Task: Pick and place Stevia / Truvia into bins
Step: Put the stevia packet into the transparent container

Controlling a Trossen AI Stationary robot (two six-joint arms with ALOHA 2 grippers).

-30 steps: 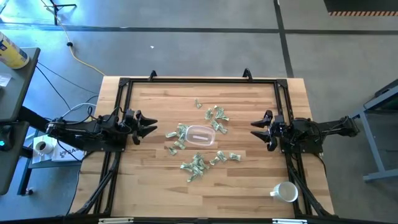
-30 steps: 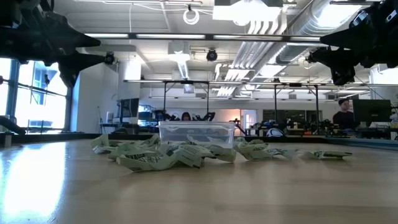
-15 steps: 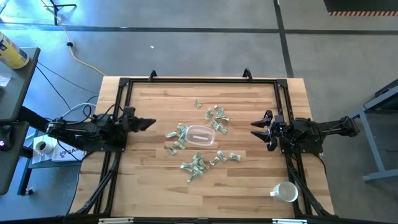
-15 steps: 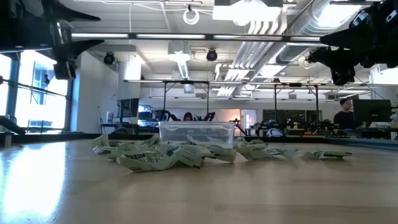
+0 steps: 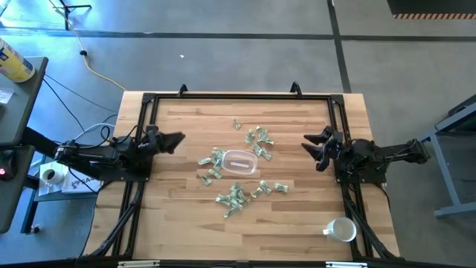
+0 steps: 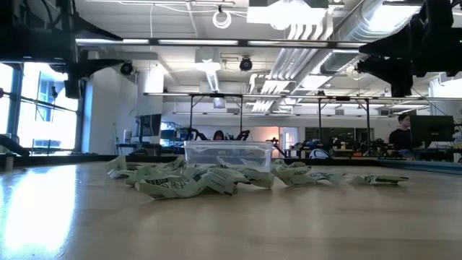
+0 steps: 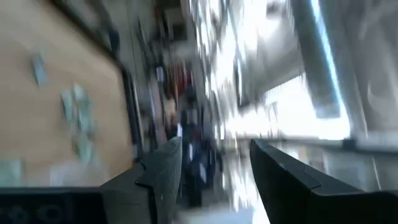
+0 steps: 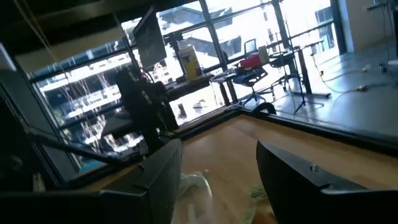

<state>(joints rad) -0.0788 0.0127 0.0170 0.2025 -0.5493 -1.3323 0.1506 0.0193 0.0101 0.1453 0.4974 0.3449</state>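
Note:
The clear container (image 5: 239, 161) stands in the middle of the table; in the low view the container (image 6: 228, 154) rises behind the packets. Green-and-white packets (image 5: 234, 199) lie flat and loose around it: a bunch on its near side, a few (image 5: 259, 138) on its far right, a few (image 5: 210, 160) on its left. My left gripper (image 5: 176, 139) hangs open above the table, left of the container, touching nothing; its wrist view shows the fingers apart (image 7: 214, 146). My right gripper (image 5: 313, 144) is open too (image 8: 217, 146), right of the container, above the table.
A white mug (image 5: 341, 229) stands upright at the table's near right corner. A black frame rail (image 5: 238, 96) runs round the tabletop. Bare wood lies between each gripper and the packets. People stand in the room beyond the table.
My left gripper has rolled about its own axis and shifted a little toward the far edge, rising in the low view. My right gripper has also turned and moved slightly toward the far edge. The packets and the container have stayed put.

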